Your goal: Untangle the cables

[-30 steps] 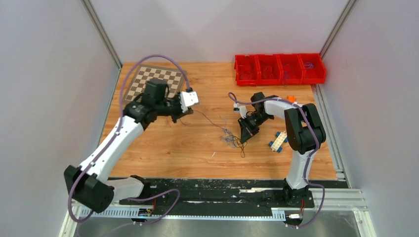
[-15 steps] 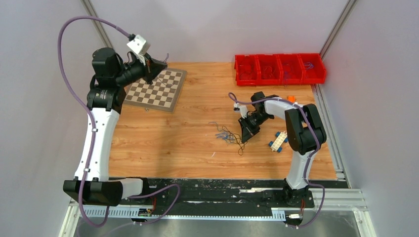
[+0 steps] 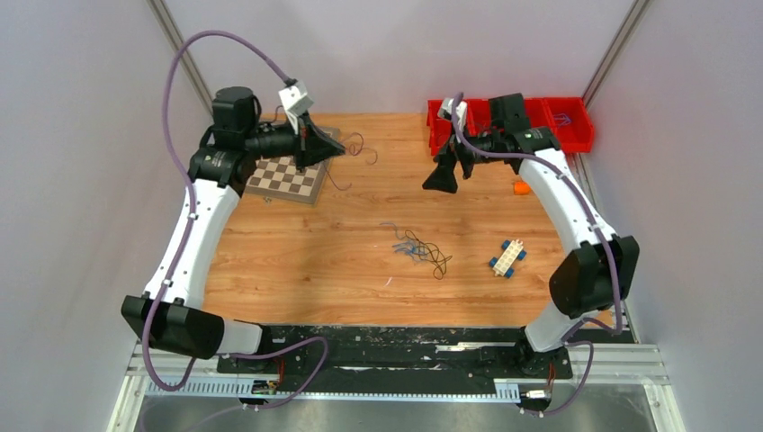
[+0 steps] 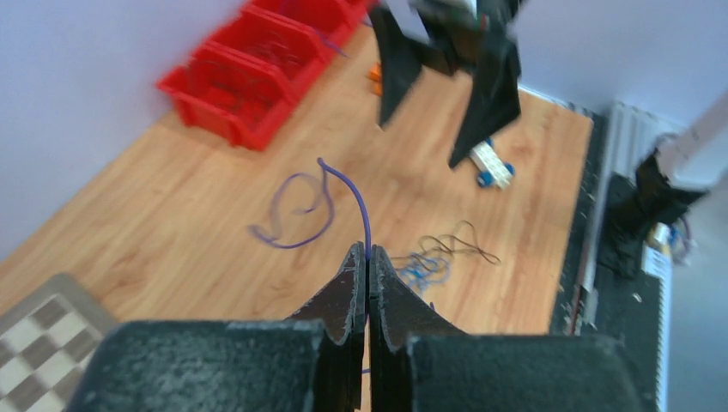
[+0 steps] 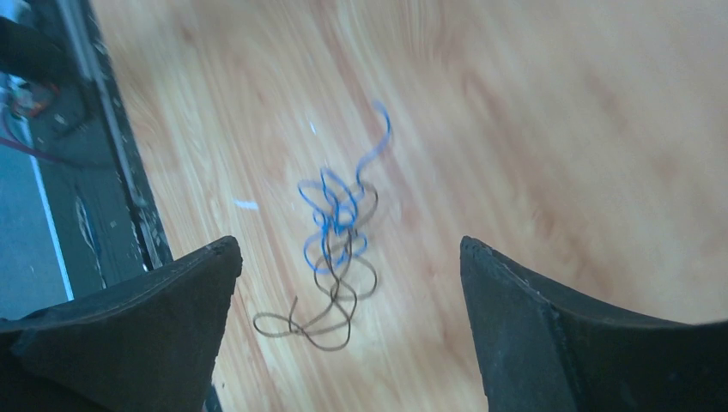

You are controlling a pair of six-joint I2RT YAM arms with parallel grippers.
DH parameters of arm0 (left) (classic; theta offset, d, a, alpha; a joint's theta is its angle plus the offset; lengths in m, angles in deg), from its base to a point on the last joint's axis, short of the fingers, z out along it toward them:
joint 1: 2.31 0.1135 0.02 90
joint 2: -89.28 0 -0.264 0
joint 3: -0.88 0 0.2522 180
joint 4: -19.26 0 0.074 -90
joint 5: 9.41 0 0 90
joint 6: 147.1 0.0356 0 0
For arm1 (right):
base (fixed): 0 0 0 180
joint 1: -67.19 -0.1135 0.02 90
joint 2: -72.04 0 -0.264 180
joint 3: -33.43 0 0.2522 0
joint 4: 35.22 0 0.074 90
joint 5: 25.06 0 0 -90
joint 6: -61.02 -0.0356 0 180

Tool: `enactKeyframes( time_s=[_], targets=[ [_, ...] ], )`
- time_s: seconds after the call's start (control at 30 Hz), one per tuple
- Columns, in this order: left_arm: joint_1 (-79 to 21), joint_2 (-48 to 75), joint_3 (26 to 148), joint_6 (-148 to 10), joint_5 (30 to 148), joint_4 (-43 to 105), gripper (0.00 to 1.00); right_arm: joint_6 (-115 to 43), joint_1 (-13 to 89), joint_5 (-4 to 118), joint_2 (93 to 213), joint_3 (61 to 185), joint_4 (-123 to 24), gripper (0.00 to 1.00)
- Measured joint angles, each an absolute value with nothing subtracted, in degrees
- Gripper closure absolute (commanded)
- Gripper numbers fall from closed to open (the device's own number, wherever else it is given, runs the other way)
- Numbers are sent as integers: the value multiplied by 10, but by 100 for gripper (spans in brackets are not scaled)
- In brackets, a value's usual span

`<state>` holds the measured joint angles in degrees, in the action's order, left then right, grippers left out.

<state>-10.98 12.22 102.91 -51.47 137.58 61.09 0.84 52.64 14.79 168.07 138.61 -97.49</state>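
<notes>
My left gripper (image 3: 342, 150) hangs above the chessboard's right edge, shut on a thin purple cable (image 3: 357, 144) whose loop dangles past the tips. In the left wrist view the jaws (image 4: 367, 256) pinch that purple cable (image 4: 354, 193) with no gap. A blue cable (image 3: 405, 245) and a dark brown cable (image 3: 436, 259) lie tangled together on the table's middle. My right gripper (image 3: 441, 176) is raised near the red bins, open and empty. The right wrist view looks down between its wide fingertips (image 5: 348, 245) at the blue cable (image 5: 336, 210) and the brown cable (image 5: 330, 305) far below.
A row of red bins (image 3: 540, 126) holding more wires stands at the back right. A chessboard (image 3: 283, 175) lies at the back left. A white and blue toy block (image 3: 508, 258) and a small orange piece (image 3: 520, 187) sit on the right. Walls close in on both sides.
The left gripper pulled the purple cable out of the tangle and carried it up and back. The right gripper let go of the tangle, opened wide and rose toward the red bins.
</notes>
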Motion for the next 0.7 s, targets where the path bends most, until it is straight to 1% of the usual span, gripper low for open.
enactKeyframes(
  time_s=[0.17,0.27,0.37,0.4,0.43,0.57,0.63,0.67,0.7],
  targets=[
    [-186,99,1033,-451,1395,669,100,-18,513,71,1639,1449,-935,2],
    [-218,82,1042,-430,1402,684,100,-31,494,43,1631,1459,-919,4],
    [-239,69,1052,-419,1409,688,100,-34,472,27,1627,1458,-915,9],
    [-243,68,1055,-417,1413,688,100,-34,465,25,1626,1457,-914,13],
    [-246,67,1056,-414,1416,688,100,-34,460,23,1625,1455,-913,19],
    [-252,67,1060,-410,1427,687,100,-31,448,18,1619,1449,-910,68],
    [-253,67,1061,-410,1431,684,100,-34,448,16,1619,1449,-906,89],
    [-253,67,1061,-411,1431,683,100,-38,448,15,1619,1449,-903,98],
    [-253,67,1061,-412,1432,681,100,-41,447,15,1619,1449,-900,100]
  ],
)
